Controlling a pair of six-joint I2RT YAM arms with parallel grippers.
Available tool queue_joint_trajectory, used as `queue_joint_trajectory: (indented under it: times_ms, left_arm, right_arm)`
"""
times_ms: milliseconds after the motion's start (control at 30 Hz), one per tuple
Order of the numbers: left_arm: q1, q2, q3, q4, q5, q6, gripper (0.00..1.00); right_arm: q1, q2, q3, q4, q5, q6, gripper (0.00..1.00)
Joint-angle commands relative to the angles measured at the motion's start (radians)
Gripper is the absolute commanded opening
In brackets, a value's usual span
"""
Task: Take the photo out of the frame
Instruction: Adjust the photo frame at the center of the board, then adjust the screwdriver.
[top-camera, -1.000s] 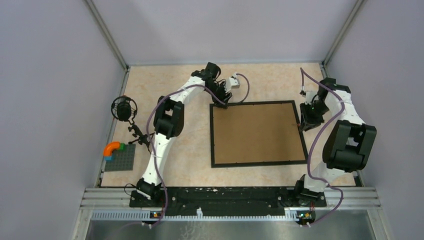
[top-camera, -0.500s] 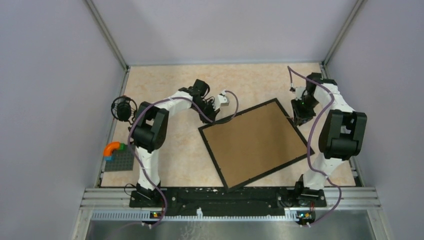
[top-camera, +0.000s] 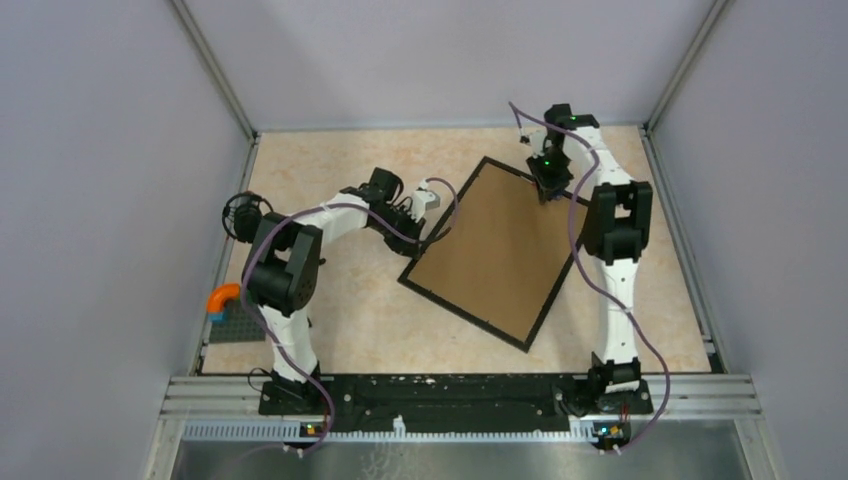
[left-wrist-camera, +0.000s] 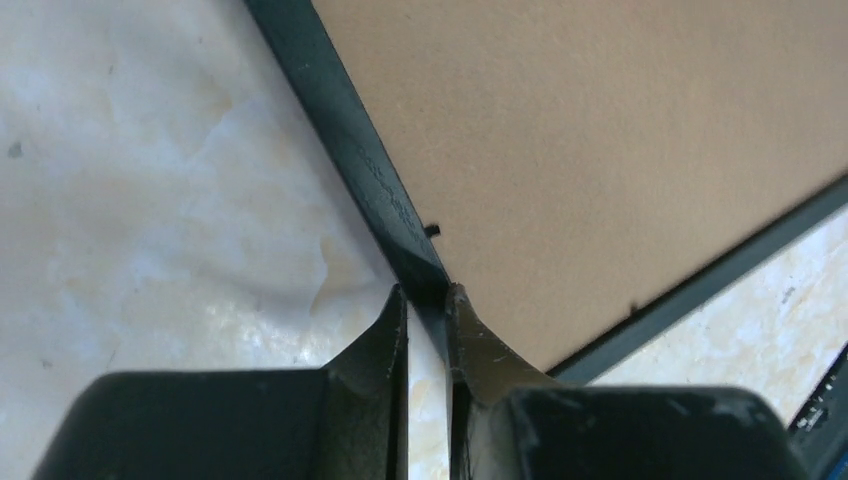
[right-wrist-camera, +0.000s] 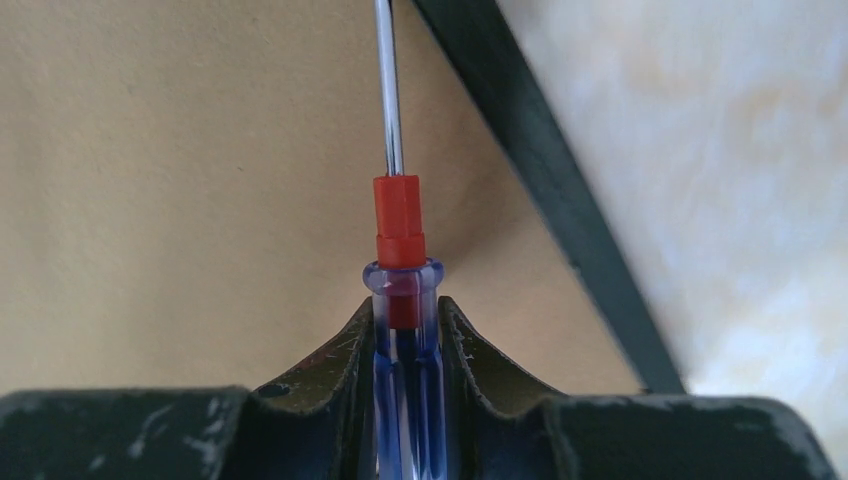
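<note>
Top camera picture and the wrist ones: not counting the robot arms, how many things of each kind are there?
frame: 1
screwdriver: 1
toy brick build, grey plate with an orange arch: 1
black round gadget: 1
Total: 4

Even, soft light, faint shadows; wrist views slightly blurred.

A robotics lab cell: plain lilac-grey panel walls (top-camera: 100, 200) at nine, twelve and three o'clock, aluminium rail (top-camera: 210, 392) at six.
</note>
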Motion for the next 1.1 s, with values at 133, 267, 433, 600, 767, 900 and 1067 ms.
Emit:
queue_joint_trajectory:
  times_ms: [133, 267, 433, 600, 767, 900, 1067]
  left_arm:
    - [-0.018, -0.08, -0.195, -0.185, 0.048, -0.002, 0.15]
    - [-0.005, -0.228, -0.224, -0.108, 0.161, -0.032, 0.34]
    - [0.007, -0.438, -0.147, 0.048, 0.186, 0.092, 0.79]
    - [-0.025, -0.45, -0.042, 0.179, 0.189, 0.352, 0.92]
    - [-0.134, -0.368, 0.09, 0.126, 0.096, 0.507, 0.88]
    - [-0.237, -0.351, 0.085, 0.117, 0.03, 0.63, 0.83]
    - [-0.34, -0.309, 0.057, 0.15, -0.079, 0.687, 0.77]
  right_arm:
    - [0.061, 0.14, 0.396, 0.055, -0.083, 0.009, 0.0]
    - [0.054, -0.049, 0.255, 0.064, -0.255, -0.031, 0.0]
    - [0.055, -0.23, 0.156, -0.075, -0.485, -0.142, 0.0]
    - [0.096, -0.302, -0.002, -0.342, -0.73, -0.251, 0.0]
    - [0.156, -0.415, -0.222, -0.299, -0.783, -0.239, 0.0]
    - [0.197, -0.463, -0.324, -0.292, -0.825, -0.236, 0.0]
    - [0.258, -0.493, -0.39, -0.317, -0.847, -0.268, 0.0]
